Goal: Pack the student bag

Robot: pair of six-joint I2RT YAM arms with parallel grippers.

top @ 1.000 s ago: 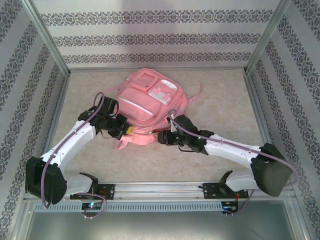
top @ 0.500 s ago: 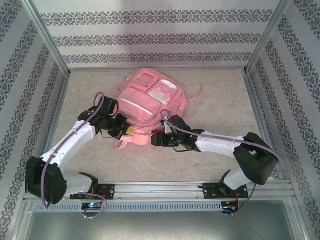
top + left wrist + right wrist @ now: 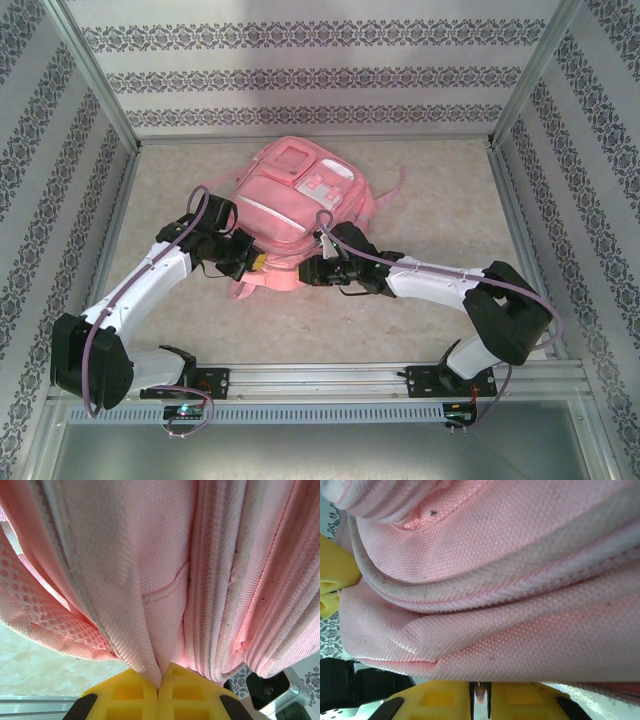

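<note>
Pink student bag (image 3: 300,205) on beige table (image 3: 300,330), patterned walls (image 3: 300,80); left fingers pinching its fabric, right fingers still closing.

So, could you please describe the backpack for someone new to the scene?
Start at the beige table inside the patterned walls. At its middle, between two arms, lies the backpack. Its pink fabric sets it apart from those white-and-black arms.
</note>
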